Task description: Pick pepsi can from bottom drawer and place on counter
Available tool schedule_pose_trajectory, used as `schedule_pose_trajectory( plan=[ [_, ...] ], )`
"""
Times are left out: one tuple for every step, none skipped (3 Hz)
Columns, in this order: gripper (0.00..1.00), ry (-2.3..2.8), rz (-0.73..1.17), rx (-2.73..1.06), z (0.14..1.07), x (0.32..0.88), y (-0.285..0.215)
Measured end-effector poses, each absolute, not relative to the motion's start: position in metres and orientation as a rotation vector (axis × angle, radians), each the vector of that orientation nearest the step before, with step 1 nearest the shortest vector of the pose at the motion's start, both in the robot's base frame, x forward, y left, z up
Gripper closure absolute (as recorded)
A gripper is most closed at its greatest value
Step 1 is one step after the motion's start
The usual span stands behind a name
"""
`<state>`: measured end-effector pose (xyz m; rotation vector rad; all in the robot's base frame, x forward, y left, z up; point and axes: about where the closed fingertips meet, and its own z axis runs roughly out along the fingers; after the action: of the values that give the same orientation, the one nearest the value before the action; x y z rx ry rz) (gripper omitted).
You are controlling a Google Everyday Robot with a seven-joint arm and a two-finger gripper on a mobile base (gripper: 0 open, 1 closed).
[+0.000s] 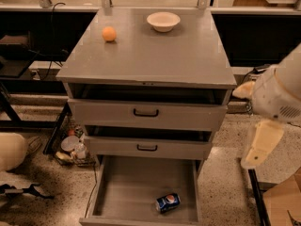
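Observation:
The pepsi can (168, 203) lies on its side on the floor of the open bottom drawer (122, 192), near the front right. The counter (150, 51) is the grey top of the cabinet; an orange ball (109, 34) and a white bowl (163, 21) sit at its back. My arm's white and cream links (268, 121) hang at the right, beside the cabinet at the height of the upper drawers. My gripper is in view there, open.
The two upper drawers (146, 113) with black handles are partly pulled out above the bottom drawer. A wire basket of clutter (73, 147) stands on the speckled floor at the cabinet's left. A dark bar (256, 197) and a wooden board stand at the lower right.

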<state>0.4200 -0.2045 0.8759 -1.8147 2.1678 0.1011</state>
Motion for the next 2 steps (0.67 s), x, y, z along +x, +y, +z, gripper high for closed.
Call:
schedule_pose_trajectory(
  plan=[
    [0.0,2.128,0.283,-1.844,0.7887,0.4027,-0.1811],
    [0.0,2.127,0.282,-1.844,0.7895,0.4029,-0.1812]
  ],
)
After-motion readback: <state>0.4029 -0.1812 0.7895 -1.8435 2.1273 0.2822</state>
